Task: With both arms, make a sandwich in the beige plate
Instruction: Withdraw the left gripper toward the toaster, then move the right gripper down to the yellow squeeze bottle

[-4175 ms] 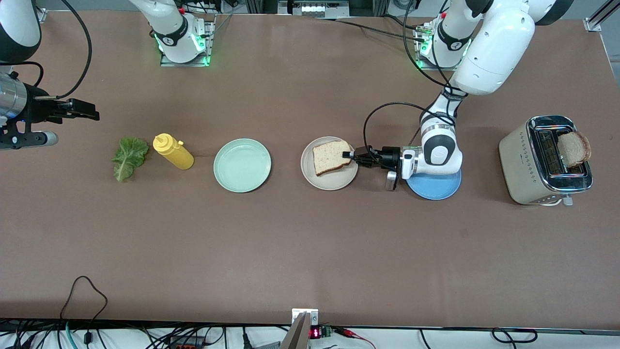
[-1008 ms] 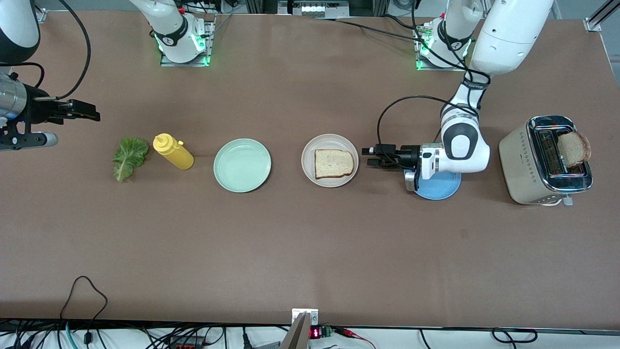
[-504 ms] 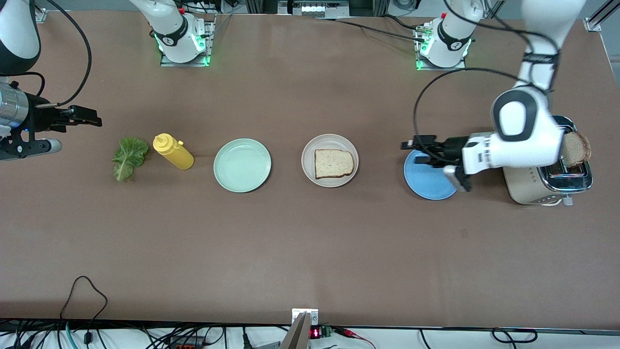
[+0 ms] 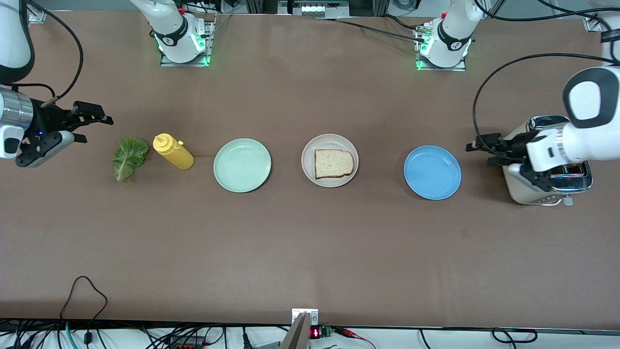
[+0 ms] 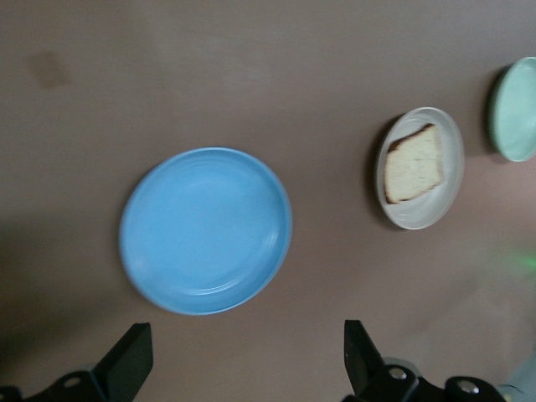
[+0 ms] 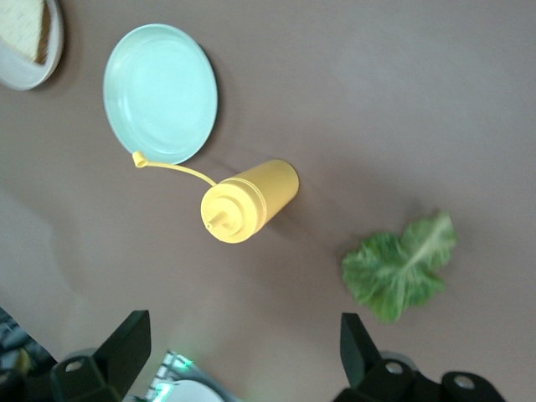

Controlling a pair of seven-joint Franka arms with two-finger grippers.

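One toast slice [image 4: 333, 163] lies flat in the beige plate [image 4: 330, 143] at mid-table. A green lettuce leaf [image 4: 130, 156] lies on the table toward the right arm's end. My left gripper [image 4: 479, 148] hangs open and empty in the air between the blue plate [image 4: 432, 172] and the toaster [image 4: 517, 186]. Its wrist view looks down on the blue plate [image 5: 205, 230], with the beige plate [image 5: 435, 205] and toast [image 5: 413, 163] farther off; nothing is between its fingers [image 5: 130, 360]. My right gripper [image 4: 97, 121] is open and empty beside the lettuce. In its wrist view the lettuce [image 6: 402, 268] lies off to one side of the fingers [image 6: 126, 343].
A yellow squeeze bottle [image 4: 173, 151] lies between the lettuce and a mint green plate [image 4: 242, 165]. The left arm covers most of the toaster's top. The right wrist view shows the bottle [image 6: 251, 201] and the mint plate [image 6: 161, 92].
My left arm has swung away from the beige plate, past the blue plate, to the toaster end. The right gripper has shifted a little toward the lettuce. The toast lies still.
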